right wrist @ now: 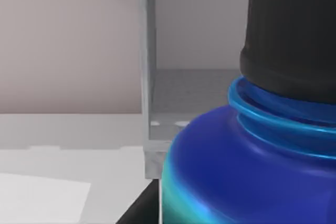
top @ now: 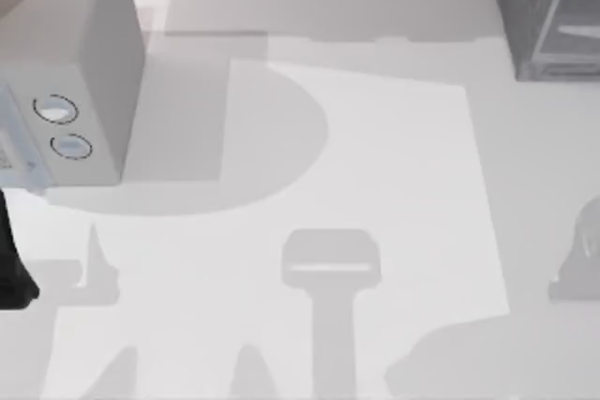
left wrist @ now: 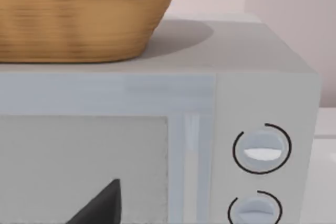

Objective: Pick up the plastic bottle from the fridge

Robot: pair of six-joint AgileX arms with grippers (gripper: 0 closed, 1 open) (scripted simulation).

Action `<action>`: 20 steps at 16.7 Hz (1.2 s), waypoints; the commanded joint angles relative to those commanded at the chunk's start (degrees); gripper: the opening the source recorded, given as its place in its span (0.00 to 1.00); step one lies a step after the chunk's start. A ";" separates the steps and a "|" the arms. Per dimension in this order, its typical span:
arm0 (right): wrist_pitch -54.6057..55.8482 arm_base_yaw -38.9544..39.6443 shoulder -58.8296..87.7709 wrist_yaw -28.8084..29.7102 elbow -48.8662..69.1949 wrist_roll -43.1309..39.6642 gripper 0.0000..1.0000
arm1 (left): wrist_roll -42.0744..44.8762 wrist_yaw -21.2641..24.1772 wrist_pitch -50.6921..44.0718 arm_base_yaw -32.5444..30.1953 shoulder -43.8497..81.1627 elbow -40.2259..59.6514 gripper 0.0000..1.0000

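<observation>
**Bottle filling right wrist cam, fridge just behind**

Seeing bottle [right wrist: 247,177] up close in right wrist view: blue body, cyan band at the neck, black cap [right wrist: 294,30] on top, standing upright. Seeing fridge [right wrist: 148,77] directly behind it, with a light frame post and a speckled grey floor inside. Not managing to tell whether bottle is inside the fridge or just in front of it. Noting a dark edge beside bottle's lower body; can't tell what it is.

Reporting right gripper grip state: can't tell.

Looking down from top view: placing fridge [top: 539,16] at the far right corner of table [top: 394,185], and microwave [top: 84,72] with two dials at far left. Spotting left arm [top: 11,269] as a dark piece at the left edge, near microwave's front.

Seeing left gripper [left wrist: 102,203] as a dark wedge in left wrist view, facing microwave door. Noting basket [left wrist: 79,14] sitting on top of microwave. Reporting left grip state: can't tell.
</observation>
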 joint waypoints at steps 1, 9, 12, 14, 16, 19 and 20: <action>2.30 1.11 2.41 1.15 0.66 -0.04 0.00 | 0.00 0.00 0.00 0.00 0.00 0.00 1.00; 31.78 15.52 41.05 16.28 8.67 -0.05 0.00 | 0.00 0.00 0.00 0.00 0.00 0.00 1.00; 44.35 21.93 58.62 22.87 11.85 0.20 0.00 | 0.00 0.00 0.00 0.00 0.00 0.00 1.00; 52.42 26.04 69.09 27.04 13.93 0.37 0.00 | 0.00 0.00 0.00 0.00 0.00 0.00 1.00; 60.00 29.84 78.61 30.89 15.97 0.51 0.00 | 0.00 0.00 0.00 0.00 0.00 0.00 1.00; 69.97 34.74 91.20 35.86 18.81 0.65 0.00 | 0.00 0.00 0.00 0.00 0.00 0.00 1.00; 72.78 36.10 94.69 37.25 19.64 0.68 0.00 | 0.00 0.00 0.00 0.00 0.00 0.00 1.00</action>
